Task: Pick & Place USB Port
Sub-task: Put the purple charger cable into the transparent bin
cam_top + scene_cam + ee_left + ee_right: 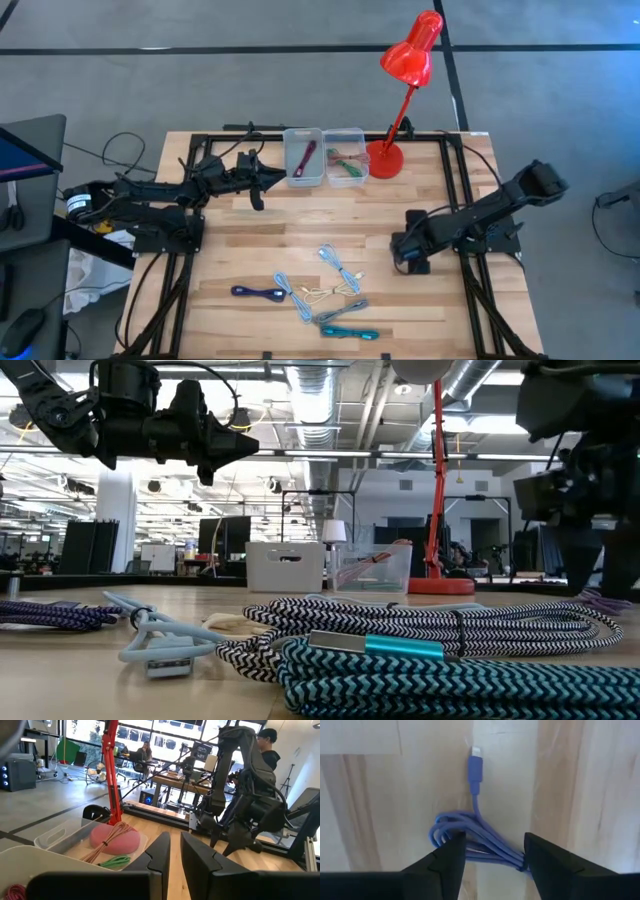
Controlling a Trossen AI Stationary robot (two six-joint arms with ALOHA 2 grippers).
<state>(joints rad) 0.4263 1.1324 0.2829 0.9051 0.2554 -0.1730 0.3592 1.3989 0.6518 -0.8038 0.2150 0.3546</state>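
A: Right gripper state?
B: Low over the table at about 3 o'clock, jaws spread, nothing held. A coiled blue cable lies between its fingertips, touching neither that I can see.
A: Cable axis?
B: Coil under the jaws; plug end runs straight ahead, away from the wrist, crosswise to the jaw gap.
A: Left gripper?
B: Raised near the bins at 12 o'clock, fingers nearly together, empty. Right arm is far nearer.
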